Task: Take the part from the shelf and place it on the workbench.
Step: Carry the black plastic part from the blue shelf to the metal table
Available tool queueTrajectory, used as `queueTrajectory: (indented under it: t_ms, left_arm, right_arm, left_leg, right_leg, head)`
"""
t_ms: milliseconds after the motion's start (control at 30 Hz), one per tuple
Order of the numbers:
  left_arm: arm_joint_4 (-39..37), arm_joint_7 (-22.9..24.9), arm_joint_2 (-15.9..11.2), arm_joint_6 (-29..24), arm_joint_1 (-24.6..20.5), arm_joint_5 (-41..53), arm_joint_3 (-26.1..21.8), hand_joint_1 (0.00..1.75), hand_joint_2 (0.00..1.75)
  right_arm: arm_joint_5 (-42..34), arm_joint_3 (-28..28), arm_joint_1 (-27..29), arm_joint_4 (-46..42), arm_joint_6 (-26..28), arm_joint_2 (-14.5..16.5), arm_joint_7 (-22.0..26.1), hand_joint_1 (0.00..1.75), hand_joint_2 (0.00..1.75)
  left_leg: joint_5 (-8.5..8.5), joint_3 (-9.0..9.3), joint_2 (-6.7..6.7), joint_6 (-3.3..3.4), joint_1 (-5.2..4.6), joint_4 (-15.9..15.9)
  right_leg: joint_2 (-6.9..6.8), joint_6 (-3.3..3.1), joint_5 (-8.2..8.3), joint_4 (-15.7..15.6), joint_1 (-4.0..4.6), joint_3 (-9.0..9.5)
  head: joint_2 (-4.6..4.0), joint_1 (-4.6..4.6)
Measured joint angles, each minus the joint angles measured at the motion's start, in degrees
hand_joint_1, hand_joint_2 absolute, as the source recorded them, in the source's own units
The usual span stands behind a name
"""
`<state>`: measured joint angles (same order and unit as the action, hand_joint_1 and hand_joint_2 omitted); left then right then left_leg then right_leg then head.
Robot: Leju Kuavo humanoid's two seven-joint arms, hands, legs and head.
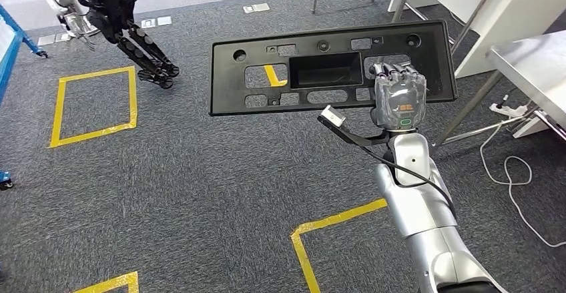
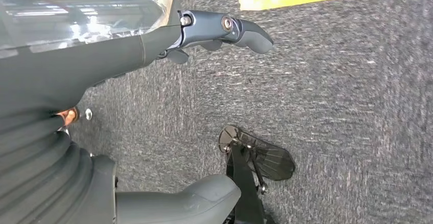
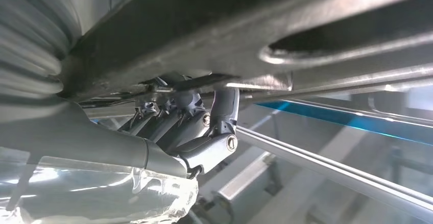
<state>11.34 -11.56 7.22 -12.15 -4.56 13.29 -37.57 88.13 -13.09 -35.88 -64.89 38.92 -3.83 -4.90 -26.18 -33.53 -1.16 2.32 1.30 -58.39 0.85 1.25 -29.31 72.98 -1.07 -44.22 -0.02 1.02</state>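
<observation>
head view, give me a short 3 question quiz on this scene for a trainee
1. True or false: the right hand holds the black panel above the carpet.
2. Multiple choice: the hand grips the panel near A) the end toward the other robot, B) its middle, C) the end toward the metal table.
3. Fill in: the outlines marked on the floor are ____ tape.

Key: 1 true; 2 C; 3 yellow.
</observation>
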Motion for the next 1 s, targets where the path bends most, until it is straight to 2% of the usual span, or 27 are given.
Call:
queueTrajectory:
  t_ms: [33,67,100,133,167,233,300,333,367,400,433,467,500,533,567,600,667,733,767,800,833,867,933,1000]
  left_arm:
    - [0.00,0.02,-0.01,0.00,0.00,0.00,-0.01,0.00,1.75]
    - [0.00,0.04,-0.01,0.01,0.00,0.00,-0.01,0.00,1.75]
    - [0.00,0.05,0.01,0.01,-0.01,-0.01,-0.01,0.00,1.75]
    - [0.01,0.07,0.00,0.02,-0.01,-0.04,-0.02,0.00,1.75]
    - [0.03,0.07,-0.02,0.02,-0.01,-0.07,-0.04,0.00,1.75]
    - [0.07,0.07,-0.09,0.02,0.00,-0.15,-0.09,0.00,1.75]
    - [0.08,0.07,-0.09,0.02,-0.05,-0.23,-0.11,0.00,1.75]
    - [0.08,0.06,-0.08,0.02,-0.10,-0.28,-0.11,0.00,1.75]
    - [0.08,0.05,-0.06,0.03,-0.12,-0.32,-0.11,0.00,1.75]
    - [0.07,0.04,-0.02,0.04,-0.12,-0.34,-0.11,0.00,1.75]
    - [0.06,0.03,0.01,0.06,-0.10,-0.35,-0.11,0.00,1.75]
    - [0.05,0.02,0.04,0.07,-0.05,-0.35,-0.12,0.00,1.75]
    - [0.04,0.02,0.06,0.08,0.01,-0.35,-0.13,0.00,1.75]
    - [0.04,0.02,0.06,0.08,0.04,-0.36,-0.13,0.00,1.75]
    - [0.04,0.02,0.05,0.08,0.07,-0.36,-0.14,0.00,1.75]
    - [0.04,0.02,0.05,0.08,0.07,-0.37,-0.14,0.00,1.75]
    - [0.04,0.02,0.05,0.08,0.06,-0.37,-0.14,0.00,1.75]
    - [0.04,0.01,0.05,0.08,0.08,-0.37,-0.14,0.00,1.75]
    - [0.04,0.00,0.05,0.08,0.08,-0.38,-0.14,0.00,1.75]
    - [0.05,-0.01,0.07,0.09,0.04,-0.38,-0.14,0.00,1.75]
    - [0.05,-0.02,0.08,0.14,0.00,-0.40,-0.14,0.00,1.75]
    - [0.06,-0.03,0.09,0.24,-0.02,-0.42,-0.14,0.00,1.75]
    - [0.07,-0.06,0.10,0.49,0.04,-0.42,-0.14,0.00,1.75]
    - [0.07,-0.07,0.10,0.61,0.10,-0.27,-0.14,0.00,1.75]
  right_arm:
    - [-0.01,0.00,0.17,0.04,-0.03,0.01,0.00,1.75,1.75]
    - [-0.03,0.00,0.30,0.08,-0.05,0.01,0.01,1.75,1.75]
    - [-0.11,0.00,0.35,0.10,-0.07,0.01,0.05,1.75,1.75]
    - [-0.27,0.00,0.28,0.13,-0.08,0.04,0.16,1.75,1.75]
    - [-0.46,-0.02,0.14,0.16,-0.08,0.20,0.31,1.75,1.75]
    - [-0.81,-0.03,-0.19,0.28,-0.08,0.52,0.59,1.75,1.75]
    - [-0.93,-0.02,-0.39,0.39,-0.09,0.68,0.75,1.75,1.75]
    - [-0.97,-0.02,-0.54,0.43,-0.09,0.70,0.82,1.75,1.75]
    - [-1.03,-0.01,-0.74,0.47,-0.09,0.78,0.89,1.75,1.75]
    - [-1.14,-0.01,-0.96,0.55,-0.08,0.97,0.93,1.75,1.75]
    - [-1.26,-0.01,-1.14,0.66,-0.08,1.20,0.95,1.75,1.75]
    - [-1.37,-0.01,-1.23,0.82,-0.08,1.46,0.97,1.75,1.75]
    - [-1.45,-0.02,-1.26,1.00,-0.08,1.67,0.98,1.75,1.75]
    - [-1.48,-0.03,-1.24,1.16,-0.08,1.75,1.02,1.75,1.75]
    - [-1.50,-0.04,-1.24,1.29,-0.08,1.81,1.04,1.75,1.75]
    - [-1.51,-0.04,-1.24,1.38,-0.08,1.84,1.07,1.75,1.75]
    - [-1.53,-0.05,-1.31,1.48,-0.08,1.90,1.09,1.75,1.75]
    - [-1.57,-0.04,-1.38,1.56,-0.08,1.98,1.09,1.75,1.75]
    - [-1.58,-0.04,-1.39,1.60,-0.08,1.98,1.09,1.75,1.75]
    - [-1.58,-0.03,-1.37,1.63,-0.07,1.92,1.09,1.75,1.75]
    - [-1.60,-0.02,-1.38,1.67,-0.07,1.84,1.09,1.75,1.75]
    - [-1.61,-0.01,-1.47,1.73,-0.05,1.78,1.09,1.75,1.75]
    - [-1.75,-0.04,-1.68,1.90,-0.02,1.85,1.11,1.75,1.75]
    - [-2.13,-0.08,-1.78,2.31,0.10,1.96,1.46,1.75,1.75]
  left_leg:
    - [-0.05,-0.02,-0.73,-0.05,-0.03,-0.01]
    - [-0.13,-0.01,-1.47,-0.14,-0.03,-0.02]
    - [-0.23,0.03,-2.14,-0.30,-0.02,-0.06]
    - [-0.41,0.07,-2.77,-0.57,-0.11,-0.16]
    - [-0.64,0.10,-3.36,-0.93,-0.29,-0.30]
    - [-1.05,0.31,-4.46,-1.61,-0.70,-0.47]
    - [-1.37,0.59,-5.46,-2.10,-0.54,-0.46]
    - [-1.90,0.53,-4.97,-2.33,-0.24,-0.92]
    - [-2.89,0.07,-3.87,-2.51,0.03,-2.19]
    - [-4.50,-1.09,-2.27,-2.64,0.22,-4.82]
    - [-6.44,-2.92,-0.55,-2.63,0.30,-8.72]
    - [-8.06,-5.00,0.44,-2.56,0.27,-12.77]
    - [-8.87,-6.79,0.99,-2.43,0.24,-15.91]
    - [-8.50,-7.68,1.24,-2.25,0.22,-17.05]
    - [-7.00,-7.36,1.44,-2.00,0.21,-15.75]
    - [-4.84,-6.14,1.90,-1.71,0.20,-12.67]
    - [-1.49,-2.85,4.34,-1.31,0.27,-5.30]
    - [-0.68,-1.22,5.75,-1.18,0.08,-1.84]
    - [-0.65,-1.07,5.21,-1.12,-0.10,-1.52]
    - [-0.40,-0.91,4.46,-0.85,-0.13,-1.20]
    - [-0.11,-0.71,3.78,-0.55,-0.13,-0.75]
    - [0.20,-0.53,3.01,-0.19,-0.07,-0.28]
    - [0.50,-0.36,1.49,0.21,-0.15,0.19]
    - [0.48,-0.45,-0.17,0.27,-0.24,0.19]
  right_leg:
    - [-0.12,0.37,-0.02,0.95,-0.19,-0.44]
    - [-0.43,0.92,0.73,-0.36,-0.43,0.27]
    - [-1.13,1.53,1.97,-3.56,-0.67,1.96]
    - [-2.69,2.02,3.12,-7.55,-0.82,4.00]
    - [-3.96,2.17,4.04,-10.82,-0.68,5.86]
    - [-5.03,1.66,4.58,-13.58,-0.29,7.34]
    - [-3.43,0.83,4.73,-13.60,-0.26,7.34]
    - [-2.71,0.49,4.81,-13.65,-0.36,7.38]
    - [-2.01,0.07,4.88,-13.73,-0.46,7.45]
    - [-1.31,-0.41,4.95,-13.79,-0.49,7.53]
    - [-0.58,-0.75,4.97,-13.79,-0.37,7.54]
    - [0.16,-1.02,4.98,-13.79,-0.18,7.55]
    - [1.03,-1.16,5.00,-13.77,0.03,7.60]
    - [1.91,-1.17,4.99,-13.76,0.19,7.68]
    - [2.72,-1.17,4.99,-13.75,0.30,7.80]
    - [3.51,-1.16,4.99,-13.74,0.35,7.95]
    - [4.93,-1.09,5.02,-13.68,0.45,8.05]
    - [6.17,-0.72,5.23,-13.74,0.36,7.77]
    - [6.81,-0.40,5.43,-13.86,0.29,7.54]
    - [6.82,-0.14,5.55,-13.89,0.21,7.26]
    - [5.84,-0.01,5.36,-13.49,0.28,6.81]
    - [4.30,-0.01,4.68,-12.20,0.41,5.97]
    - [0.93,-0.30,2.04,-6.41,0.46,3.03]
    - [0.03,-0.13,-0.06,-0.06,0.15,0.08]
  head:
    - [0.00,0.01]
    - [0.00,0.02]
    - [0.00,0.02]
    - [0.00,0.08]
    - [0.01,0.11]
    - [0.01,-0.02]
    - [0.01,-0.25]
    - [0.01,-0.29]
    - [0.01,-0.31]
    - [0.01,-0.39]
    - [0.00,-0.45]
    - [0.00,-0.51]
    - [0.00,-0.56]
    - [0.00,-0.56]
    - [0.00,-0.56]
    - [0.00,-0.57]
    - [0.00,-0.50]
    - [0.01,-0.51]
    - [0.01,-0.51]
    - [0.01,-0.54]
    - [0.01,-0.48]
    - [0.01,-0.35]
    - [0.01,-0.14]
    - [0.00,-0.05]
